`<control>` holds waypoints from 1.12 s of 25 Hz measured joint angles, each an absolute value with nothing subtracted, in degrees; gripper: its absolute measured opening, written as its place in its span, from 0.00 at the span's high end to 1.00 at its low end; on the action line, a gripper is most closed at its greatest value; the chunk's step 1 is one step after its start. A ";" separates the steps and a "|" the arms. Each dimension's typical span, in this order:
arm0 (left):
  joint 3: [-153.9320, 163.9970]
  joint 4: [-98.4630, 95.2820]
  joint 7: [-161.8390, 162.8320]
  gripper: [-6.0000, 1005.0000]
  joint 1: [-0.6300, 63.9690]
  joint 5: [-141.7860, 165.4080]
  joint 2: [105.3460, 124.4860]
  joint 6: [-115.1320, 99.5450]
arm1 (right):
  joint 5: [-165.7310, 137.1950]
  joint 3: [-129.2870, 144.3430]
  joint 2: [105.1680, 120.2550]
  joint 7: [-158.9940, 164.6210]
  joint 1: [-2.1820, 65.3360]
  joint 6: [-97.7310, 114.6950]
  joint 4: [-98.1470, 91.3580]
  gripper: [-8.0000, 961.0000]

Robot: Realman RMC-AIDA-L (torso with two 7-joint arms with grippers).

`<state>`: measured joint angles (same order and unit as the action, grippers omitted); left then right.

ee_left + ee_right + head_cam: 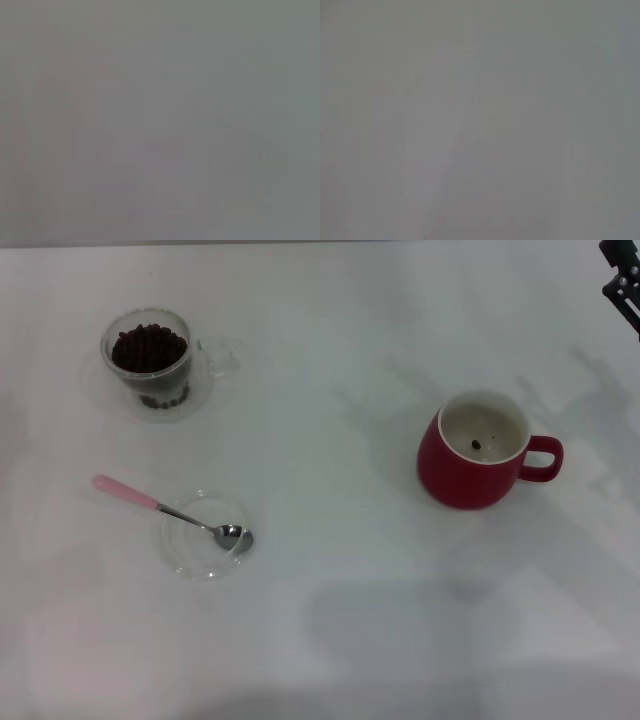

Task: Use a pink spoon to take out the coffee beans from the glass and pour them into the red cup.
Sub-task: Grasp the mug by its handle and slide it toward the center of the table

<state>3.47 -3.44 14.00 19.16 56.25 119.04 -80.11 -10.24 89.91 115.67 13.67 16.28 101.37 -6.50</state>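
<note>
Resting in dish, pink spoon [165,508], seemingly ungripped.

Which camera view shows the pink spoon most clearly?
The head view. There the pink spoon is seen whole: its metal bowl rests in a shallow clear dish and its pink handle sticks out over the rim toward the glass. Both wrist views show only a plain grey surface, no spoon.

A shallow clear dish [205,536] sits lower left of the frame on a plain white table [330,640]. Wrist views show only blank grey, possibly tabletop.
</note>
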 joint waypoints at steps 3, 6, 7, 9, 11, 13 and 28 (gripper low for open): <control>3.43 -2.98 14.02 0.33 18.70 56.30 119.08 -80.84 | -10.22 89.89 115.61 14.78 16.04 101.41 -6.40 0.09; 3.48 -2.87 13.89 0.33 18.27 56.60 119.09 -81.30 | -10.34 89.86 115.38 17.49 15.54 101.22 -6.10 0.10; 3.50 -2.86 13.91 0.33 17.99 56.62 119.09 -81.57 | -10.43 89.90 115.33 17.89 15.27 101.09 -6.07 0.10; 3.53 -2.84 14.00 0.33 17.47 56.66 119.09 -82.22 | -10.56 89.97 115.25 18.65 14.55 100.94 -5.71 0.10; 3.57 -2.77 14.05 0.33 17.06 56.69 119.09 -82.74 | -10.57 90.09 115.10 19.43 13.77 100.92 -5.38 0.10; 3.60 -2.68 14.07 0.33 16.73 56.75 119.09 -82.79 | -10.62 90.58 114.89 20.36 12.71 100.85 -5.13 0.10; 3.78 -2.85 13.61 0.33 16.04 58.25 119.09 -82.80 | -16.86 91.67 114.58 21.95 5.84 101.39 -4.08 0.10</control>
